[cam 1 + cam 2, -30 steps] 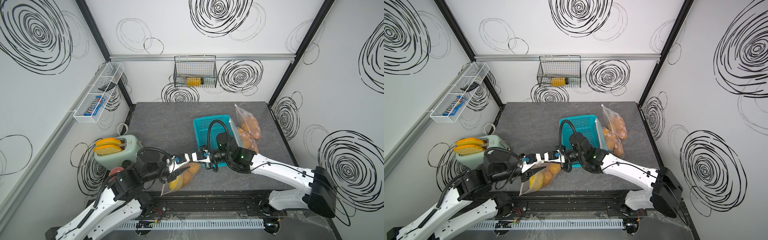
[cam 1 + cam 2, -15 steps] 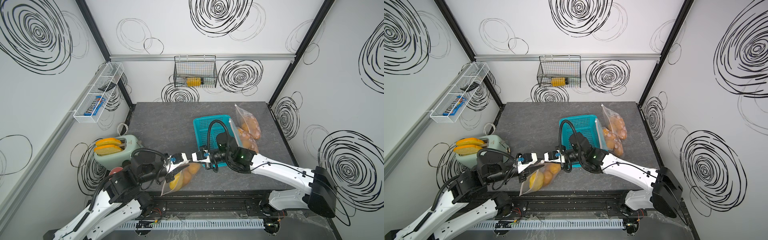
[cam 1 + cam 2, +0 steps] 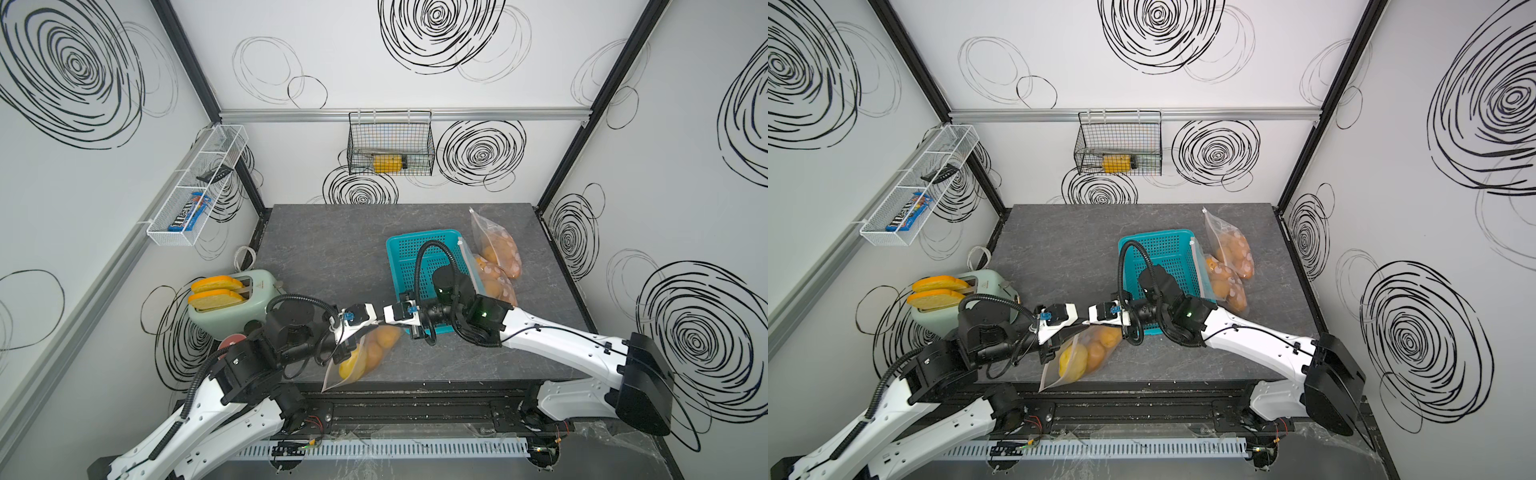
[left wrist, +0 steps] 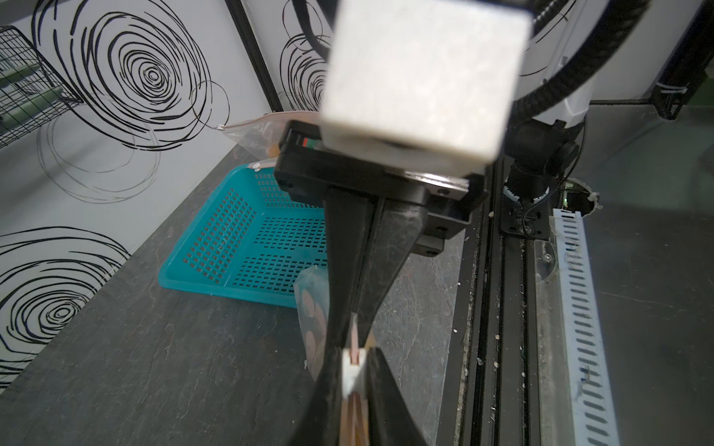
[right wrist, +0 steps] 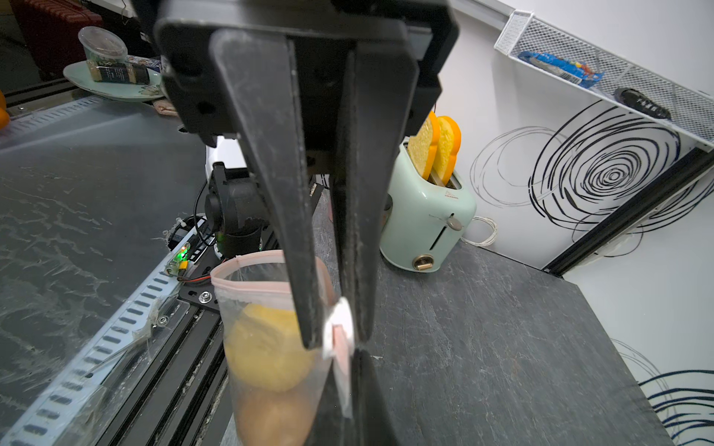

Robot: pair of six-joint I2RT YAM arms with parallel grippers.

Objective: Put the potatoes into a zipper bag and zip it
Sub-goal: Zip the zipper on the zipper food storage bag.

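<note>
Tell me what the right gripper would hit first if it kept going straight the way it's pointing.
Most likely the left gripper: the right gripper, shut on the pink top strip of the clear plastic zipper bag, points nearly tip to tip at it. Whether a gap separates them is unclear.

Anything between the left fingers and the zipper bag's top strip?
Only the white slider. The left gripper grips the slider, which sits on the top strip of the zipper bag. The right gripper pinches the same strip tip to tip with it, alongside rather than in the way.
</note>
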